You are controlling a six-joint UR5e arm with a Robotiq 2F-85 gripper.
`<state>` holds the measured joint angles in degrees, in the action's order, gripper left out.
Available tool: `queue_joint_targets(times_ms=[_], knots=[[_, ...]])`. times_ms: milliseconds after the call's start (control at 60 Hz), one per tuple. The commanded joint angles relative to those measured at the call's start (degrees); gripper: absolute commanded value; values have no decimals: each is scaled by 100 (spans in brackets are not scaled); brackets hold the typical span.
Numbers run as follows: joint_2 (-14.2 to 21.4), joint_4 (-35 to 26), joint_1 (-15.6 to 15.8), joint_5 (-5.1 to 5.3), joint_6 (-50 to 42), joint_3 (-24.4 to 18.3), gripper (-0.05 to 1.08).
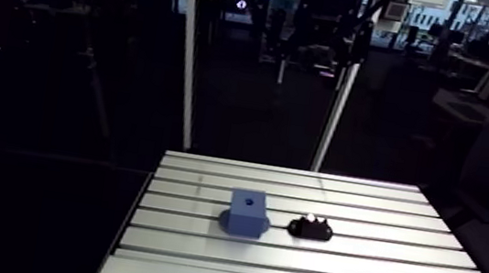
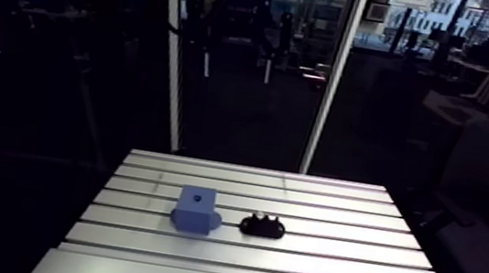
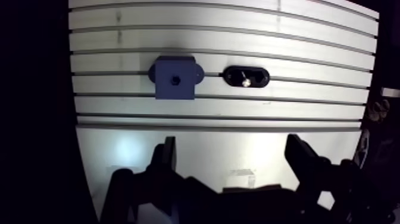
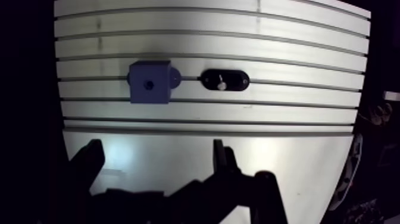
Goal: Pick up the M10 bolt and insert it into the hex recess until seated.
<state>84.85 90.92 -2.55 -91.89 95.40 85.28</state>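
A blue block (image 3: 174,77) with a small dark recess in its top face sits on the slotted aluminium table (image 3: 202,36). Beside it lies a black oval holder (image 3: 246,76) with the shiny bolt (image 3: 244,79) standing in it. In the arm view the blue block (image 1: 246,211) and the black holder (image 1: 309,228) sit side by side at mid-table. My gripper (image 3: 233,154) hangs high above the table's smooth front strip, well short of both objects. Its two dark fingers (image 3: 168,156) stand wide apart with nothing between them.
Dark floor lies past the table's left edge (image 3: 72,119) and its right edge. A white upright post (image 1: 188,56) and a second one (image 1: 336,115) stand behind the table's far edge. Bare slotted surface surrounds the two objects.
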Motion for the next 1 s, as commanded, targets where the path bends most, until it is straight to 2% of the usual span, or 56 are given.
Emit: queue_joint_targets(times_ms=[17,533,667,1000], knots=[[-8,-1,0,0,9,19,1],[-17,47,0,-26,-10,95,1],[-9,326,-25,-61,16,266,1],[52,817,-154,-62,78,688,1]])
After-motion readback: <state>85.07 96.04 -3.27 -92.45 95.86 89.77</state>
